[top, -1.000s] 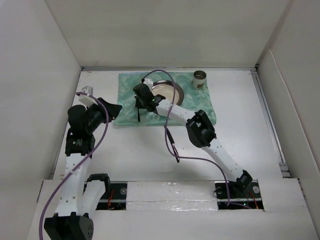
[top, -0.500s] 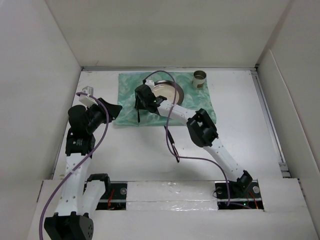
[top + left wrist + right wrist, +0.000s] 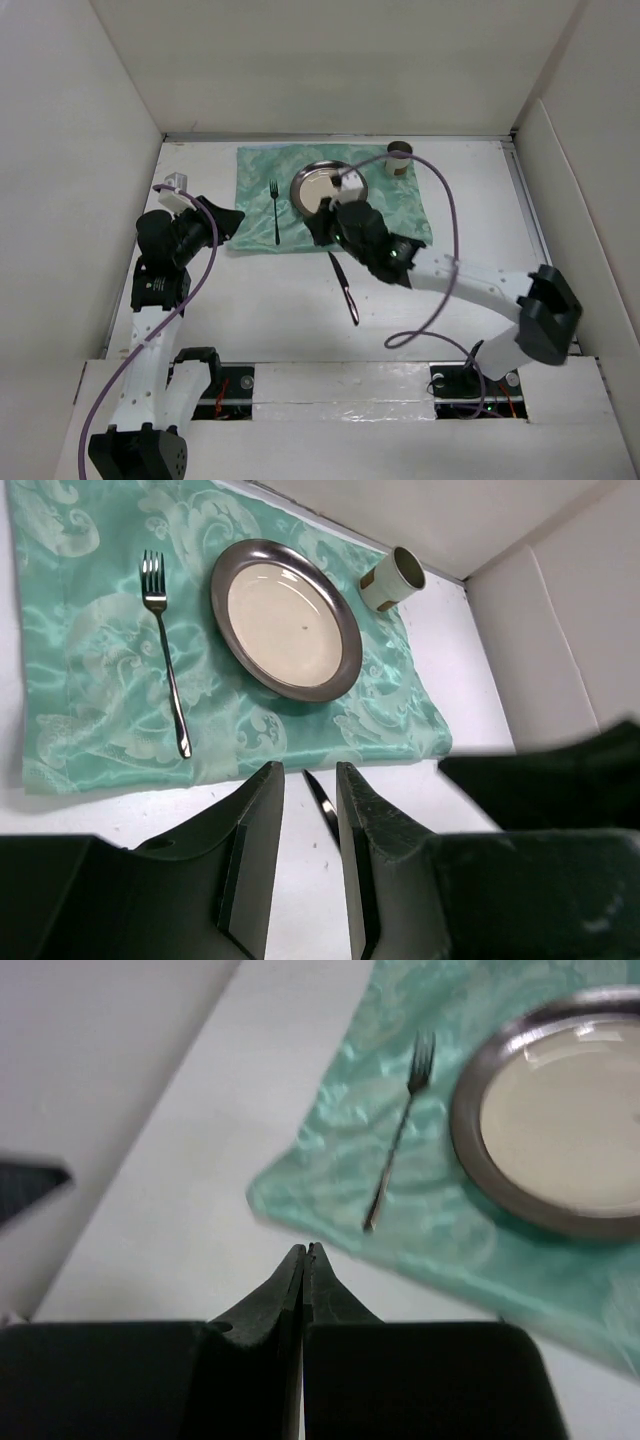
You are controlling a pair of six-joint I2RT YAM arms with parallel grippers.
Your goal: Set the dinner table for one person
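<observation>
the big plain white dinner table (image 3: 250,300) is carrying a shiny green cloth mat (image 3: 100,680) toward its far side. a silver metal fork (image 3: 165,660) is lying on the mat just left of a round metal-rimmed plate (image 3: 218,585), and a small tan cup (image 3: 392,578) is sitting at the mat's far right corner. a dark slim utensil (image 3: 342,285) is lying on bare table just off the mat's near edge. the left gripper (image 3: 308,770) is hovering with its fingers slightly apart, gripping nothing. the right gripper (image 3: 303,1250) is pressing its fingers together, empty too.
</observation>
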